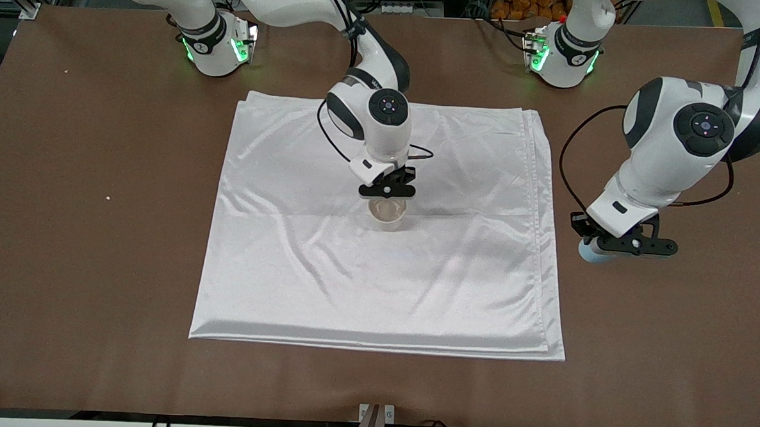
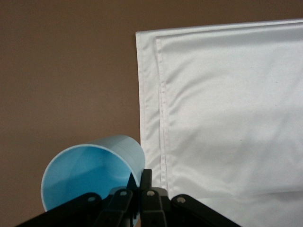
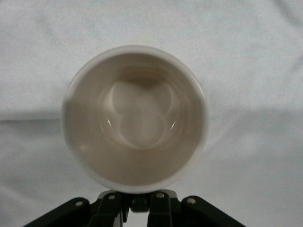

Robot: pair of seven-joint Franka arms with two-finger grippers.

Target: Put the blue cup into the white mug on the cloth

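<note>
The white mug [image 1: 387, 216] is held upright over the middle of the cloth [image 1: 289, 235]. My right gripper [image 1: 387, 192] is right over it. In the right wrist view I look down into the empty mug [image 3: 135, 118], and the right gripper [image 3: 142, 202] is shut on its small black handle. My left gripper [image 1: 614, 247] is over the bare brown table beside the cloth's edge at the left arm's end. It is shut on the rim of the blue cup [image 1: 592, 252]. In the left wrist view the cup [image 2: 90, 175] hangs tilted from the left gripper [image 2: 139, 182], next to the cloth's folded edge [image 2: 149, 118].
The brown table [image 1: 96, 259] extends all round the cloth. Both arm bases [image 1: 217, 46] [image 1: 563, 58] stand along the table's edge farthest from the front camera. A small metal fixture [image 1: 376, 415] sits at the table's near edge. A tiny crumb [image 1: 108, 197] lies toward the right arm's end.
</note>
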